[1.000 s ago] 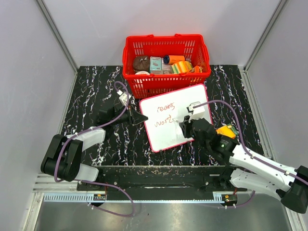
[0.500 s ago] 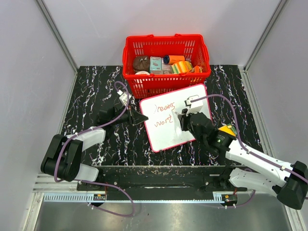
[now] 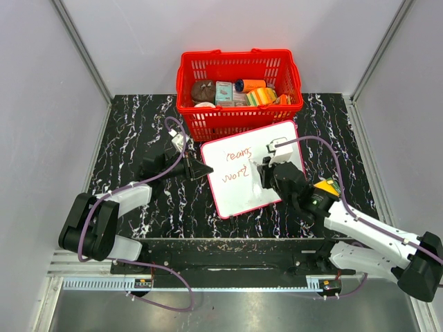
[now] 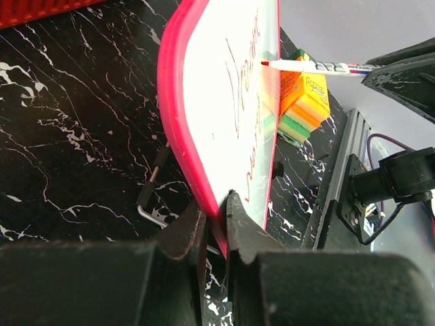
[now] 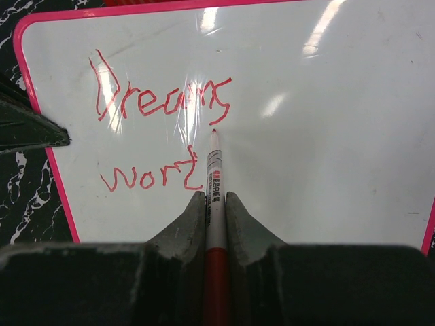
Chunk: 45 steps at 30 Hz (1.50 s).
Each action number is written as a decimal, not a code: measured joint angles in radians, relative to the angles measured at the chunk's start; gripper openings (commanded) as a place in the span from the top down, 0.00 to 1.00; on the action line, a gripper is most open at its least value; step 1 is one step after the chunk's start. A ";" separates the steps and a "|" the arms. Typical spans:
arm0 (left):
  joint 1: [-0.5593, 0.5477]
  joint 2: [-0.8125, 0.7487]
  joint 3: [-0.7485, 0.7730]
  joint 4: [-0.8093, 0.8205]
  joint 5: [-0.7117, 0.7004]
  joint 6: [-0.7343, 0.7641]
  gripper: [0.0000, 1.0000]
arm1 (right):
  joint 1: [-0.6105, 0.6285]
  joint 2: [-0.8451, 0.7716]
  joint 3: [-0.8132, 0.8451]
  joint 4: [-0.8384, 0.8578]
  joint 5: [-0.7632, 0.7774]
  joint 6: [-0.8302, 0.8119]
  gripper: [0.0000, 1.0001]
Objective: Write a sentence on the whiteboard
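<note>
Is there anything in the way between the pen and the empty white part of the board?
No, nothing visible. The right gripper holds the marker with its tip right by the whiteboard, just under the end of the top red word. The left gripper only pinches the board's left edge.

Watching black white-veined worktop (image 3: 138,124): it's carrying red basket (image 3: 235,117) at far edge, whiteboard (image 3: 235,197) sitting mid-worktop just in front of basket, striped sponge stack (image 4: 302,109) lying by board's right side.
</note>
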 measured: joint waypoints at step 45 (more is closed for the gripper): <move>-0.001 0.000 0.000 -0.021 -0.018 0.009 1.00 | -0.009 -0.078 -0.081 -0.100 -0.078 0.127 1.00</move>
